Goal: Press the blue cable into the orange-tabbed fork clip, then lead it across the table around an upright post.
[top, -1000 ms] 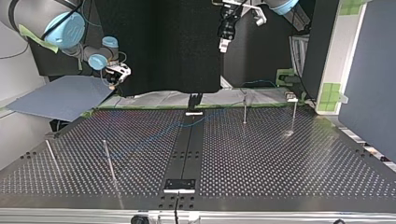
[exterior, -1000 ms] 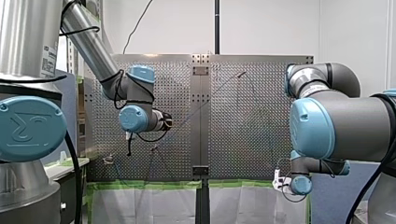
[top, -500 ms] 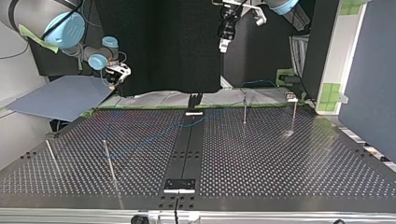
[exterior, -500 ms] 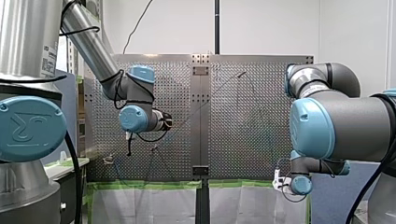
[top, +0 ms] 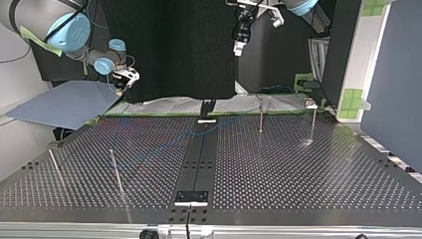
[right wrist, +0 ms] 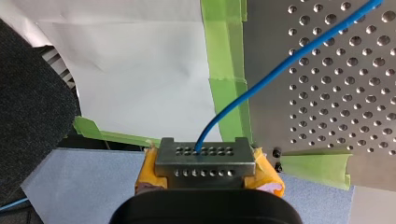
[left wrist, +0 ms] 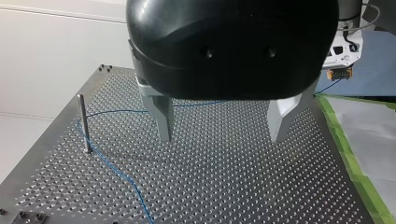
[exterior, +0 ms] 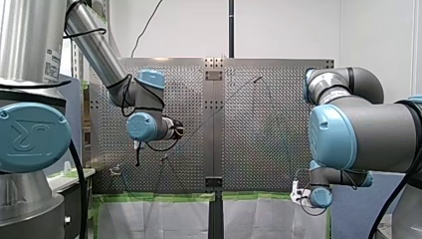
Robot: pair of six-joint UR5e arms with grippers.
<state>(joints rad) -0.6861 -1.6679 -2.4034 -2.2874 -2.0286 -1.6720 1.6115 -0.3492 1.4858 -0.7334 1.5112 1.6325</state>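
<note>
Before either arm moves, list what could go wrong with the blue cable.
1. My right gripper, yellow-padded, is clamped on the thin blue cable beyond the green-taped edge of the perforated metal table; a pull could drag the cable against that edge.
2. The cable bends at the slim upright metal post; tightening might lift it over the top.
3. My left gripper hangs open, holding nothing, so slack is unguarded.

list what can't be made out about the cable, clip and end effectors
Clip: seemingly the pale speck at the table's far edge, top view; too small to see its fork, tab or any cable in it.
Cable: its route over the table fades in top and front views; too thin.
Right end effector: the cable's held end is hidden inside it, right wrist view.
Left end effector: in the front view, hidden behind its own wrist.
</note>
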